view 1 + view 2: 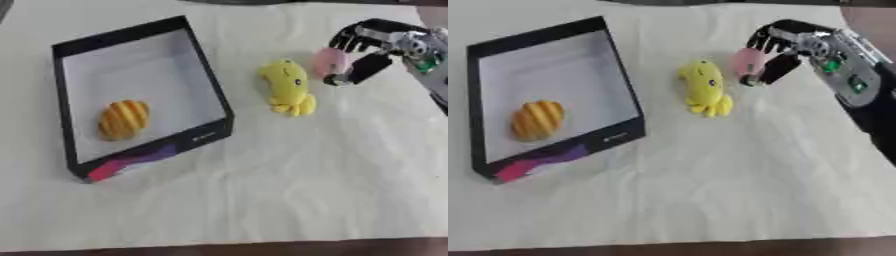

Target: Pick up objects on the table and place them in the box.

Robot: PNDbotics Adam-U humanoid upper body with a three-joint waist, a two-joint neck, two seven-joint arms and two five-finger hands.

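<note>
A black-walled box (212, 90) with a white floor lies at the left, holding an orange ribbed bread-shaped toy (122, 119). To its right a yellow plush toy (289, 86) lies on the cloth. Just right of it my right hand (785, 45) comes in from the upper right, its fingers and thumb curled round a small pink object (748, 61). That pink object sits close to the yellow toy, partly hidden by the fingers. My left hand shows in neither view.
A cream cloth (289, 185) covers the table, with its front edge and a dark strip of table (262, 248) along the bottom. The box's near corner carries a pink and purple patch (122, 165).
</note>
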